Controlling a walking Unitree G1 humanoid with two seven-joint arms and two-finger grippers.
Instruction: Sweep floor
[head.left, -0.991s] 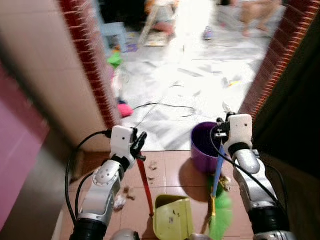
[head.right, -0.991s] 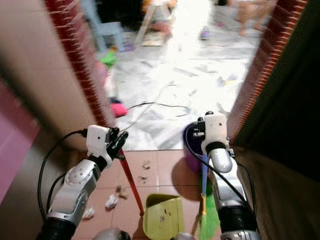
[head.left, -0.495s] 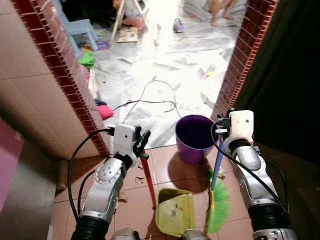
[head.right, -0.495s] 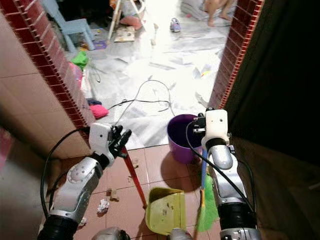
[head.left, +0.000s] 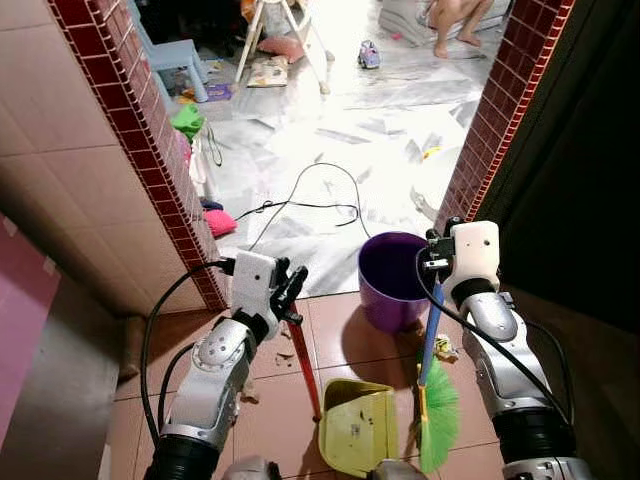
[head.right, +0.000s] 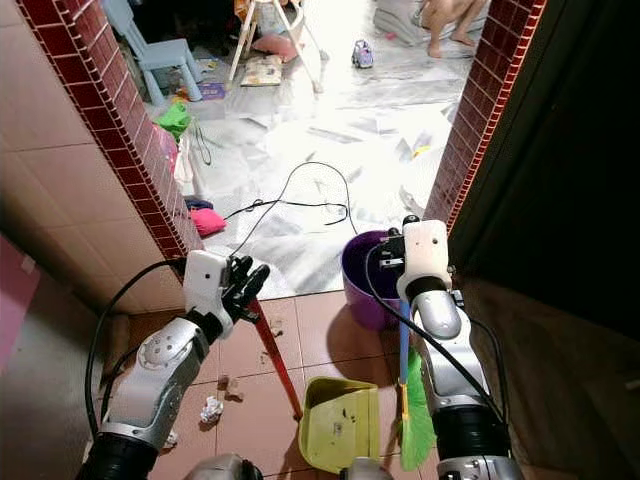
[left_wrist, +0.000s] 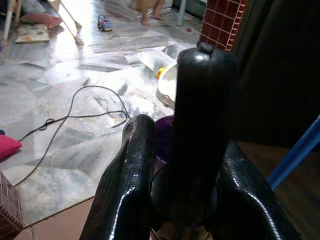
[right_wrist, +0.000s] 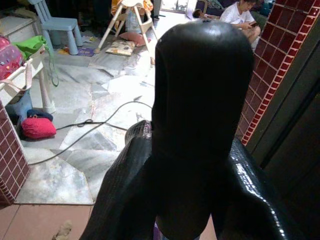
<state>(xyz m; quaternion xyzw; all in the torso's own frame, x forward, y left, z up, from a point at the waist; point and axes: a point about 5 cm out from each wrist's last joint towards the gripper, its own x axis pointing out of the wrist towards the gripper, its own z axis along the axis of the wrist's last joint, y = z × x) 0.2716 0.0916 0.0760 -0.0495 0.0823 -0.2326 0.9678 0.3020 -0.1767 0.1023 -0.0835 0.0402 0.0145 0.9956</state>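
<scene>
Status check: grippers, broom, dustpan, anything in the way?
Left gripper shut on dustpan handle. Right gripper shut on broom. Purple bucket and black cable ahead.

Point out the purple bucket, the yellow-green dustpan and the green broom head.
purple bucket (head.left: 385, 300), left eye view, on its front outer wall.
yellow-green dustpan (head.left: 355, 430), left eye view, on the pan's inner face.
green broom head (head.left: 438, 415), left eye view, on the bristles.

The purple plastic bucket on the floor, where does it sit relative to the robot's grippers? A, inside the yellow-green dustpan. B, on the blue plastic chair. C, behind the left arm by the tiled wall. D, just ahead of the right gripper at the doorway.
D: the purple plastic bucket stands at the doorway threshold, right beside the right gripper, which holds the blue-handled green broom.
</scene>
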